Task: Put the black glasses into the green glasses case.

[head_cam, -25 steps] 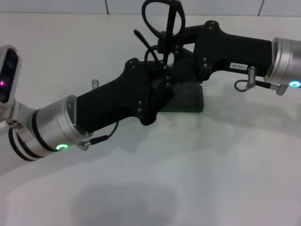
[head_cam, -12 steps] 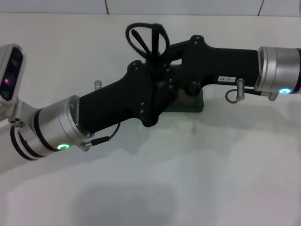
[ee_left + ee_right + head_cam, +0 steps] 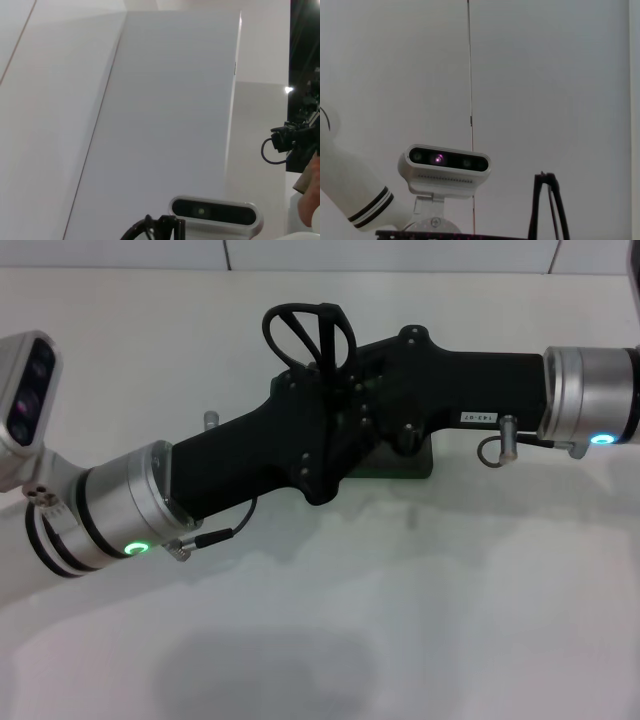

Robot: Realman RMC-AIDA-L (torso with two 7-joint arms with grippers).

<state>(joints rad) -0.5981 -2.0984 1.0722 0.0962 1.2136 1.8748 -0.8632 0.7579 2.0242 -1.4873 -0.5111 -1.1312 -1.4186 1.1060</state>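
Observation:
The black glasses (image 3: 308, 332) are held up in the air above the middle of the table, tilted over to the left. My right gripper (image 3: 345, 358) reaches in from the right and is shut on them at their lower edge. My left gripper (image 3: 335, 410) comes in from the lower left and sits right beside the right one. The green glasses case (image 3: 405, 462) lies on the table beneath both arms, with only its front right part showing. Part of the glasses shows in the left wrist view (image 3: 152, 229) and in the right wrist view (image 3: 547, 207).
The white table (image 3: 330, 620) stretches wide in front of the arms, with a white wall behind. The left wrist view shows the right arm's camera (image 3: 212, 214). The right wrist view shows the left arm's camera (image 3: 445, 165).
My right arm has moved left and lower with the glasses. The glasses have tipped from upright to leaning left. My left arm has barely shifted.

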